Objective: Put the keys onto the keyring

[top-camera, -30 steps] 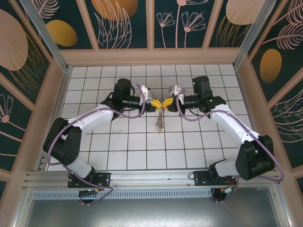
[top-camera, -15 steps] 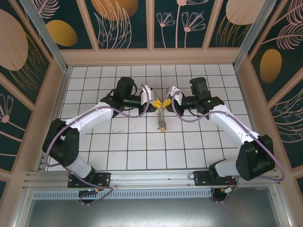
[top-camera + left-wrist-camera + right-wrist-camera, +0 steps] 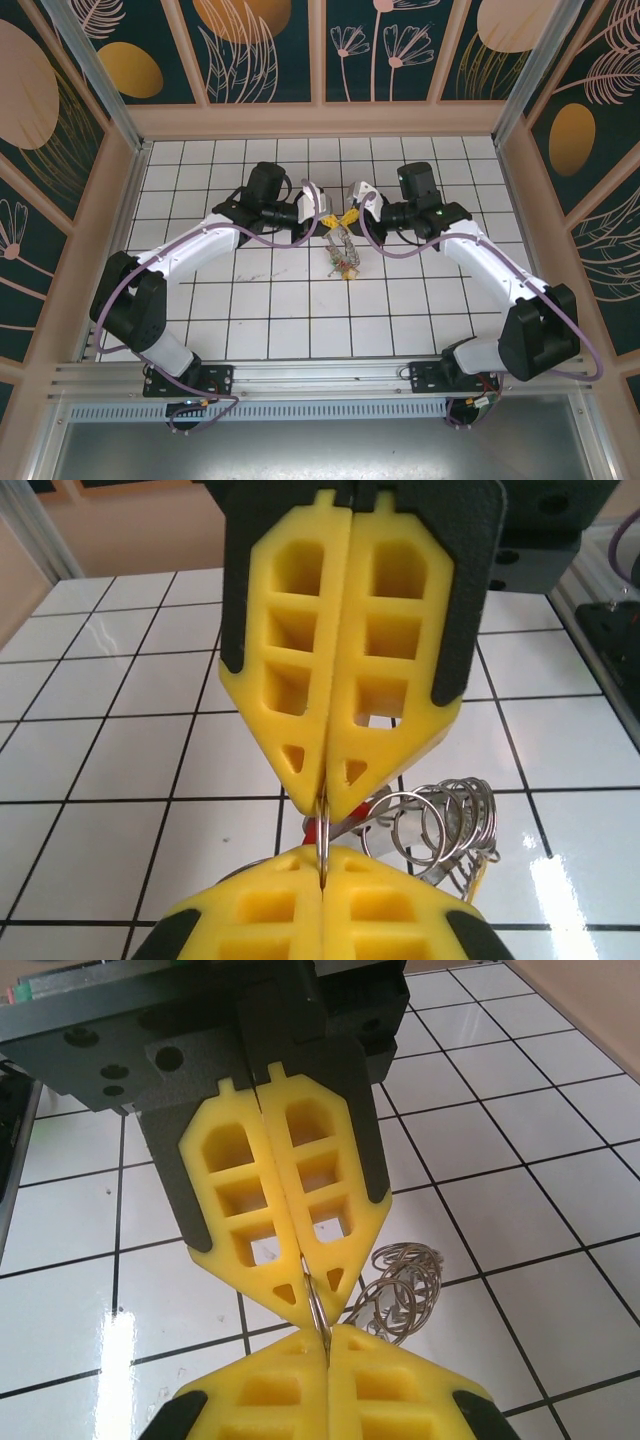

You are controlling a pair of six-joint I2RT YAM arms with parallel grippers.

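Note:
Above the middle of the tiled floor my left gripper [image 3: 328, 221] and right gripper [image 3: 352, 213] meet tip to tip. Both are shut on the keyring [image 3: 322, 842], a thin silver hoop seen edge-on between the yellow tips. In the left wrist view my left gripper [image 3: 325, 802] pinches it from below, and the right arm's fingers [image 3: 400, 910] pinch it from above. In the right wrist view my right gripper [image 3: 313, 1312] clamps the keyring [image 3: 319, 1322]. The keys [image 3: 343, 254] hang under the grippers in a bunch with several small silver rings [image 3: 445, 820]. A red key head [image 3: 314, 830] peeks out behind the tips.
White tiled floor [image 3: 280, 300] lies all around the hanging bunch. Dark patterned walls [image 3: 120, 200] in beige frames enclose the cell on the left, right and far sides. Both arms reach in from the near rail [image 3: 320, 375], elbows spread outward.
The hanging bunch, a straight thin strand a second ago, has spread wider and shorter. Both grippers have sunk slightly and remain tip to tip.

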